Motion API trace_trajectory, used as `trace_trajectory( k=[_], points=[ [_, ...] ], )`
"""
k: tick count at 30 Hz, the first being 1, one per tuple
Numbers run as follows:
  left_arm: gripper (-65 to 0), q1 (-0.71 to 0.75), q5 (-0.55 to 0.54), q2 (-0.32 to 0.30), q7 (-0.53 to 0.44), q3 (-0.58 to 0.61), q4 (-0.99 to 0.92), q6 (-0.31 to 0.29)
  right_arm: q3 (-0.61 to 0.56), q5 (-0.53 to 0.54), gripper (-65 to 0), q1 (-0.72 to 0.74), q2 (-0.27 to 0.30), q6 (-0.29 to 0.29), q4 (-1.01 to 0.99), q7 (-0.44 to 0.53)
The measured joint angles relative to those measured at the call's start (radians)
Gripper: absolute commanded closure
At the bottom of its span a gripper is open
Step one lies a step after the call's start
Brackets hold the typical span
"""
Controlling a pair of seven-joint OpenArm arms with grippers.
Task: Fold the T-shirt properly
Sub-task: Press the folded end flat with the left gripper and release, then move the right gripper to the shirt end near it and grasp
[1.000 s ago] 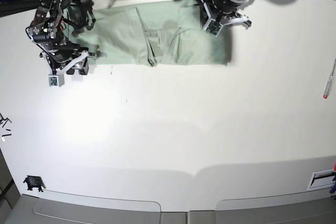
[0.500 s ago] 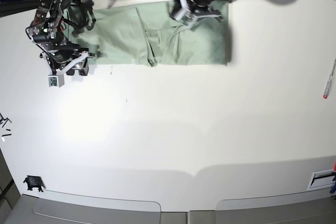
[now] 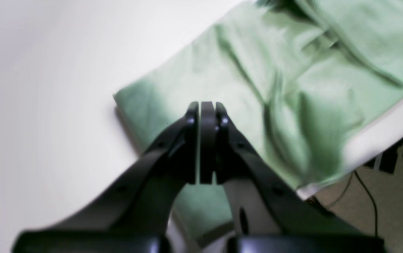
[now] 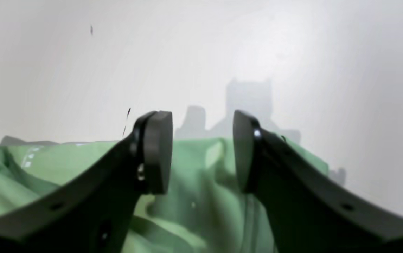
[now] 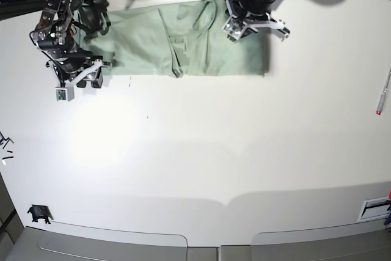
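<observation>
T-shirt (image 5: 183,44) on table's (image 5: 201,151) far edge, between both hands.

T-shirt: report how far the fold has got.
Done: the T-shirt lies as a long band along the table's far edge, sides folded in. In hand: nothing; the left gripper hangs shut and empty above the cloth, the right gripper open by the other end. Left: folding the band crosswise and smoothing its creases.
</observation>
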Motion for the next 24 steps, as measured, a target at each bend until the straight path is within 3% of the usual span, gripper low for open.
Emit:
trace_trajectory(
  k=[7,13,15,21,24],
  points=[
    [0.0,0.001,-0.056,0.0,-0.007,0.004,-0.174,-0.001,0.0,0.0,-26.1,0.0,0.0,0.0,0.0,0.0],
    [0.0,0.0,-0.074,0.0,-0.042,0.017,-0.172,-0.027,0.0,0.0,-26.1,0.0,0.001,0.0,0.0,0.0],
    [0.0,0.0,-0.083,0.0,-0.045,0.031,-0.156,-0.031,0.003,-0.077,-26.1,-0.001,0.011,0.0,0.0,0.035],
    [0.0,-0.002,-0.083,-0.001,-0.03,0.029,-0.138,-0.031,0.161,-0.079,-26.2,0.001,0.145,-0.003,0.0,0.068],
    [0.0,-0.002,-0.085,0.0,-0.031,0.03,-0.138,-0.031,0.253,0.026,-33.4,-0.002,0.204,-0.003,-0.015,0.033]
  ],
)
